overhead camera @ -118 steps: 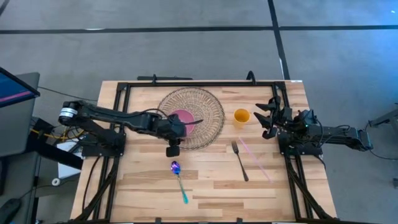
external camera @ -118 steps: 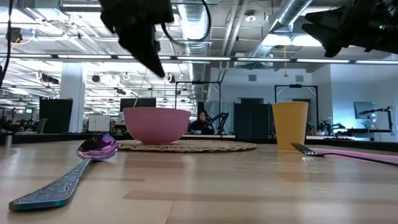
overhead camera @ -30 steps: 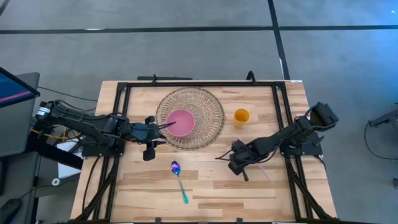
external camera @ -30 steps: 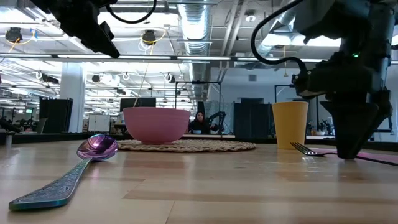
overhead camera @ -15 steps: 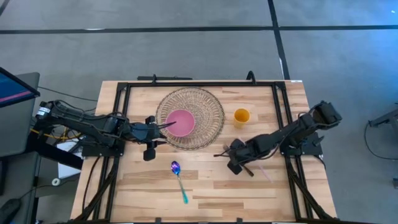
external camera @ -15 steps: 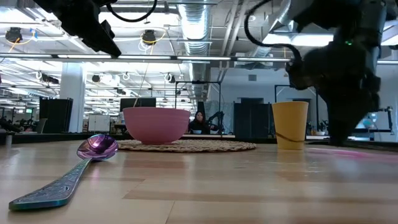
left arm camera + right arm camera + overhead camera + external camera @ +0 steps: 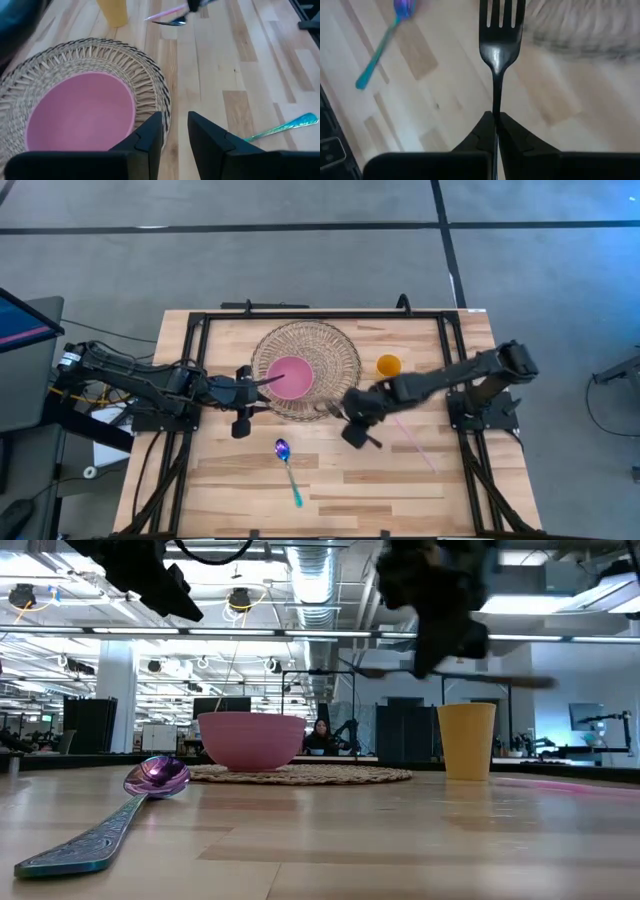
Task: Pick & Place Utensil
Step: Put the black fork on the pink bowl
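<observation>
- Here we have the dark metal fork [image 7: 498, 37] pinched by its thin handle in the right gripper [image 7: 496, 120], whose fingers are closed on it, with the tines pointing forward.
- In the high view we carry it clear of the pale wooden worktop [image 7: 450, 480], close to the edge of the round woven wicker mat [image 7: 335, 350] that bears the pink bowl [image 7: 291, 376].
- We judge the fork stiff and light, but smooth and narrow, so it could swivel between the fingers; our hold sits partway down the handle, which leaves the heavier head free to droop.
- The left gripper [image 7: 175, 132] waits just beside the mat's other edge, its fingers apart and holding nothing.
- The iridescent purple-and-teal spoon [image 7: 287, 467] lies untouched on the worktop, and the yellow cup [image 7: 388, 365] stands near the mat.
</observation>
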Robot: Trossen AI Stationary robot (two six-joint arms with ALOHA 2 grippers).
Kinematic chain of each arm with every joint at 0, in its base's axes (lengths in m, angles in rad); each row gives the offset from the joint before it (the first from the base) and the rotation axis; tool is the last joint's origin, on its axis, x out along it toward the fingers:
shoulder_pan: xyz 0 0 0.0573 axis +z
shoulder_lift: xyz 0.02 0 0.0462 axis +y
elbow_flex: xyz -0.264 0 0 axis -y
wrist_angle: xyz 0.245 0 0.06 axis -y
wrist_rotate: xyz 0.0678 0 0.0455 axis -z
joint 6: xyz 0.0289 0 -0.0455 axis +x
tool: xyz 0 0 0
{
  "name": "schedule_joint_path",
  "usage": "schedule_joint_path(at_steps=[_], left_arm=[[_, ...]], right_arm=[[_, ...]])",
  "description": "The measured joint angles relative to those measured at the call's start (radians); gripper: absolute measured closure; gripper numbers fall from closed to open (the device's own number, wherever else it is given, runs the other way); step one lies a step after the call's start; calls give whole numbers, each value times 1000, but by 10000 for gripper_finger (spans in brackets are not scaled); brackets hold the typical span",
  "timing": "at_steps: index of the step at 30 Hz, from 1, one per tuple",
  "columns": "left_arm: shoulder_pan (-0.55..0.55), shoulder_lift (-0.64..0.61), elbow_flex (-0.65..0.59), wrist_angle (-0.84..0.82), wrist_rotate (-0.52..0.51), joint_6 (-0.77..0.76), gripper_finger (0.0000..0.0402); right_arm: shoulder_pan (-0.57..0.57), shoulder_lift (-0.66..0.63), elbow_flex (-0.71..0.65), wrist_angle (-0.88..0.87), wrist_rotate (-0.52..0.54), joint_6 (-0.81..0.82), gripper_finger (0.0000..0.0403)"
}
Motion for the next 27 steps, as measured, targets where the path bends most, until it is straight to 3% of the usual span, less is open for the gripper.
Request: schedule_joint_path(at_steps=[6,19,23,27], left_arm=[[0,2,-3,-3,-1,46,307],[6,12,-94,-5,-55,42,307],[6,11,-95,-5,-57,45,307],[6,7,-95,-3,-65,69,307]], right_arm=[[-116,167,267,-210,-49,-137,402],[-270,610,989,-652,-186,-447,402],[-307,719,1130,-703,-249,-486,400],[-337,746,1118,-690,-317,-501,399]])
